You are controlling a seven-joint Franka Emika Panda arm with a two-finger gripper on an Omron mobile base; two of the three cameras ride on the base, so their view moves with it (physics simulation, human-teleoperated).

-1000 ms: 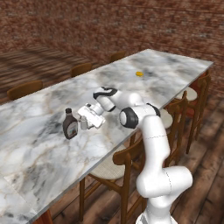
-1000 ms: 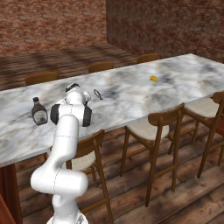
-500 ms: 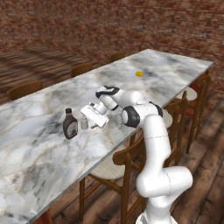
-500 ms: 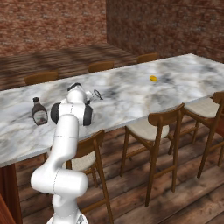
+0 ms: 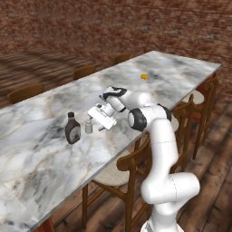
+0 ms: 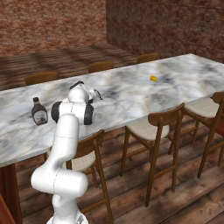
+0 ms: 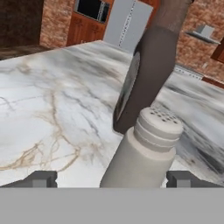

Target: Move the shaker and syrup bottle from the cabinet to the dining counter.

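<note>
The gripper (image 5: 94, 124) has its two fingers spread wide apart, one on each side of the shaker (image 7: 144, 151), and they do not pinch it. The shaker stands up on the dining counter (image 5: 41, 154), right in front of the gripper, between the finger tips (image 7: 41, 178). The syrup bottle (image 5: 72, 128) stands up just past the shaker, on its far side from the gripper. A small yellow thing (image 5: 144, 76) lies on the counter, well apart, far behind the gripper
</note>
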